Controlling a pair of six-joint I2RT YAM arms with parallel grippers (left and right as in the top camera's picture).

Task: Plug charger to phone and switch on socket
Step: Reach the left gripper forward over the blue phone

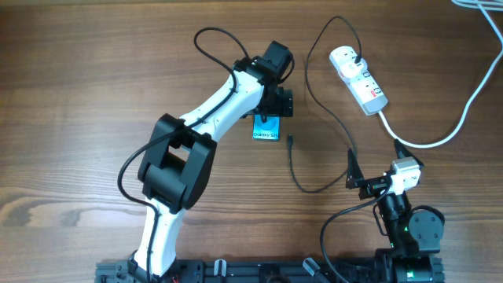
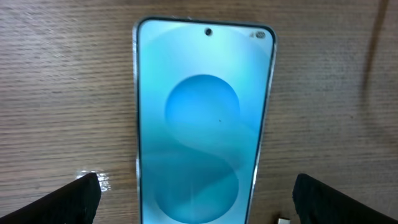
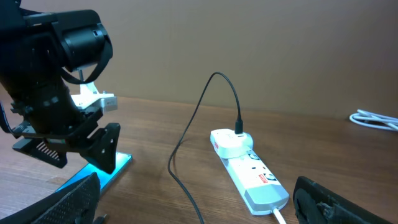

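Observation:
The phone lies flat on the wooden table with its cyan screen up, and it fills the left wrist view. My left gripper hovers open just over its far end, one finger on each side and nothing held. The charger, a thin black cable, runs from a plug in the socket and loops round to its small tip, which lies right of the phone. My right gripper stands open and empty near the cable loop, facing the socket.
A thick white cord runs from the socket to the right edge of the table. Another white cable lies at the far right. My left arm stretches across the table's middle.

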